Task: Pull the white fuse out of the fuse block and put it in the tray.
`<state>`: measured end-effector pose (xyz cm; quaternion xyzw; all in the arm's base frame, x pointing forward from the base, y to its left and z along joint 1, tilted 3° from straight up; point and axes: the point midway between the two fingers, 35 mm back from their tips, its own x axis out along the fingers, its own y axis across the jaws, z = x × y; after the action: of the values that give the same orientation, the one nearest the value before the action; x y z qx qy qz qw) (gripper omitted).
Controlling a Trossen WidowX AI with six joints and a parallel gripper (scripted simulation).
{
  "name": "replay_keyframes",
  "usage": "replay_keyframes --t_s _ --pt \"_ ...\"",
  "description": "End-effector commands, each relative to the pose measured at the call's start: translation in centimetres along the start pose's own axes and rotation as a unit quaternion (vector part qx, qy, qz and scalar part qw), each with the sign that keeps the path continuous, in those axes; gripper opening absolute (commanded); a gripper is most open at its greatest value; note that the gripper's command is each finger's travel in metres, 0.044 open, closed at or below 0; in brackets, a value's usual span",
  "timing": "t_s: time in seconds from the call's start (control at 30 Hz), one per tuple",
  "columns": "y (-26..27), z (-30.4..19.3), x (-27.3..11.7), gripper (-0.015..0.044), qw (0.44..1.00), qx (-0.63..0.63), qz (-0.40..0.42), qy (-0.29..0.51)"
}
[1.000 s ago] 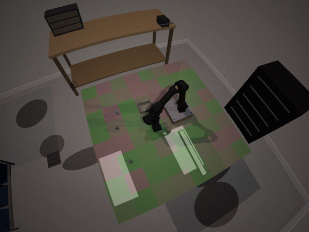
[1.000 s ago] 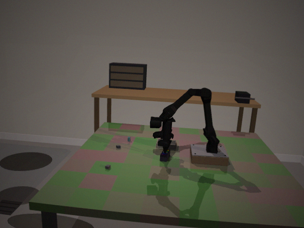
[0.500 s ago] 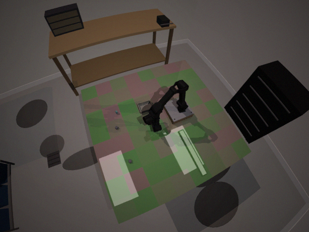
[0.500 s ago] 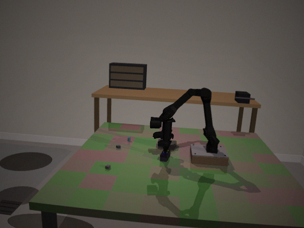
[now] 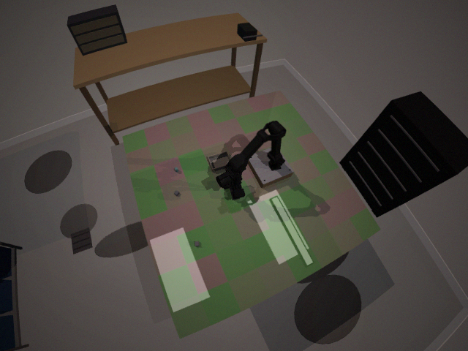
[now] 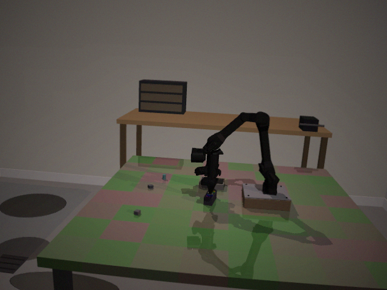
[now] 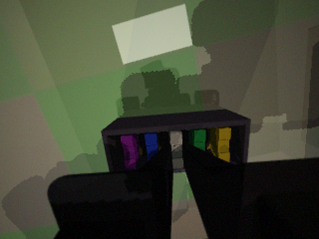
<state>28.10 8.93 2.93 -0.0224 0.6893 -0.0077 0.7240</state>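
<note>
On the checkered green and pink surface (image 6: pixel 162 228), a black robot arm (image 6: pixel 237 124) bends over from its base plate (image 6: pixel 265 199) and points its hand (image 7: pixel 178 166) straight down at the fuse block (image 7: pixel 174 121).

The wrist view shows the block as a dark box with five fuses standing in a row. From left to right they are the purple fuse (image 7: pixel 129 149), the blue fuse (image 7: pixel 151 143), the white fuse (image 7: pixel 175 140), the green fuse (image 7: pixel 199 137) and the yellow fuse (image 7: pixel 220 142). The white fuse is the middle one, and it sits in its slot in the block. The two dark fingers come down on each side of it, one on the left and one on the right. They stand close together and squeeze the white fuse between them. The left finger covers part of the blue fuse, and I cannot tell if it touches it.

In the outside view the block (image 6: pixel 209 197) stands on the surface just under the hand (image 6: pixel 211 189), close to the base plate. The tray (image 5: pixel 218 160) lies flat just behind the block, partly hidden by the arm.

Three small things lie well apart on the left: a teal piece (image 6: pixel 164 176), a dark piece (image 6: pixel 150 186) and a gray cube (image 6: pixel 136 212).
</note>
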Motion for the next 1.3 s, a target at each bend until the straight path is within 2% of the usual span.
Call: replay_keyframes --t_s 0.0,1.27 --pt "0.0 0.0 -0.2 0.0 1.0 0.0 0.0 0.001" --pt "0.0 0.0 -2.1 0.0 1.0 0.001 0.001 0.001"
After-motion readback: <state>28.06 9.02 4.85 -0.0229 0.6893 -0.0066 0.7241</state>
